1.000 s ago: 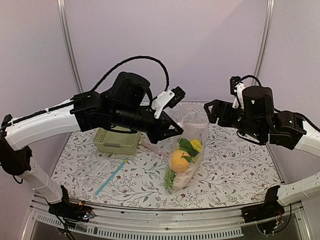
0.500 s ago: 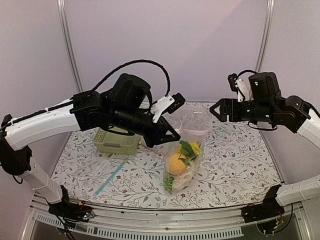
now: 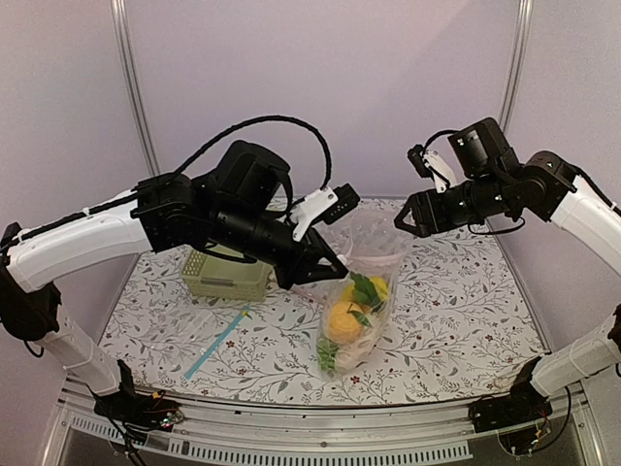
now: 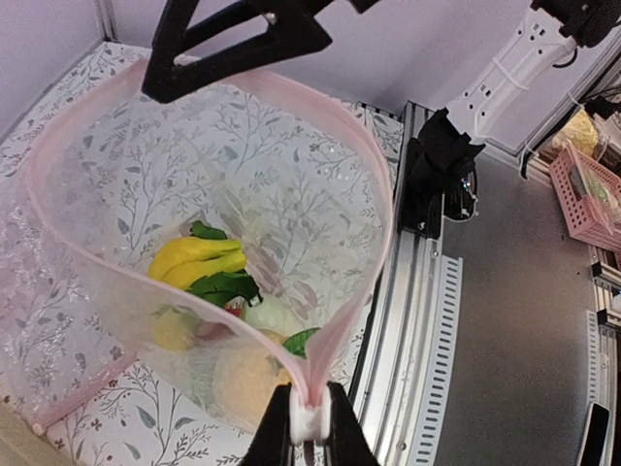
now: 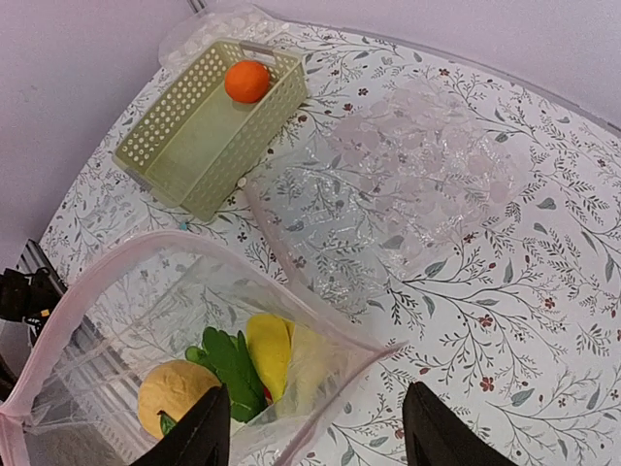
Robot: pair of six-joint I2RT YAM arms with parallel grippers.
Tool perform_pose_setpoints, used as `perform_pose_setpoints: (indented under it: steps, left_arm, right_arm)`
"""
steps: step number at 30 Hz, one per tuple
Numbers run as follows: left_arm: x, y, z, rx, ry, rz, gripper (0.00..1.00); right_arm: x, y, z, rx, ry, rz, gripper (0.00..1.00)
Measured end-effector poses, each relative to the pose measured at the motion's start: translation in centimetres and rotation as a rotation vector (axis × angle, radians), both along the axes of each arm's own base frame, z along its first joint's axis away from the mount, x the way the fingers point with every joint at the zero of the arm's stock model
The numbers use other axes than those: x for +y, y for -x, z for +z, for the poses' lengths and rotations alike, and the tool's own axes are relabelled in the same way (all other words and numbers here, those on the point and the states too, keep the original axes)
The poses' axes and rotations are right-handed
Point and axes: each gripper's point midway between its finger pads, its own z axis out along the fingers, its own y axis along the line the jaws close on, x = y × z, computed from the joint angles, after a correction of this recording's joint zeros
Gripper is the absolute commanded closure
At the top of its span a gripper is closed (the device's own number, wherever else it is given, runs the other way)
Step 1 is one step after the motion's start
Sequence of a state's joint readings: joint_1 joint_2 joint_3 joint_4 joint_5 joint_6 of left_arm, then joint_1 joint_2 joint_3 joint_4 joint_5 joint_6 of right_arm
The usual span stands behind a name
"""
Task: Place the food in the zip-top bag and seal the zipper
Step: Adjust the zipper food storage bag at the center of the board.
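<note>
Starting at the lower left of the overhead view, I see a flat clear bag with a blue strip (image 3: 215,342) lying on the flower-printed table (image 3: 466,320). Just behind it sits the pale green lattice basket (image 3: 228,276); the right wrist camera shows one orange (image 5: 247,81) in its far corner.

Left of centre, the left gripper (image 3: 333,268) is clamped on the zipper (image 4: 374,223). In the left wrist view its fingers (image 4: 291,437) pinch the pink strip at the bottom edge of the frame, with the mouth standing wide in a loop.

At centre, the zip-top bag (image 3: 364,262) hangs from that grip and its bottom rests on the table. Inside it are a banana (image 4: 194,258), greens (image 5: 228,364) and a round peach-coloured fruit (image 3: 344,317).

Toward the upper right, the right gripper (image 3: 406,216) hovers by the bag's far rim. Its fingers (image 5: 206,437) stand apart with nothing between them, and I cannot tell whether it touches the rim.
</note>
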State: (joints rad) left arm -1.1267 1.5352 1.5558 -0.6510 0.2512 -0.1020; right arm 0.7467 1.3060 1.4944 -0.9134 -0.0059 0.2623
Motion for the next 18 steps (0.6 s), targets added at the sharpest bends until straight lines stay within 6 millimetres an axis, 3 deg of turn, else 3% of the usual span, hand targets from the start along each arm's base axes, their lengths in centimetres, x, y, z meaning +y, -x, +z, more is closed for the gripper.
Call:
perform_pose_setpoints:
  steps: [6,10,18]
  left_arm:
    - [0.0,0.3,-0.1,-0.001,-0.007,-0.008,1.0]
    - [0.0,0.4,-0.2,0.0,-0.012,-0.009,1.0]
    - [0.1,0.3,-0.3,-0.012,-0.022,0.004,1.0]
  right_arm:
    - [0.0,-1.5,-2.5,0.035,0.102,-0.032,0.57]
    - [-0.4,-2.4,-2.6,0.031,0.136,-0.074,0.67]
    - [-0.6,-3.8,-2.9,0.021,0.165,-0.138,0.69]
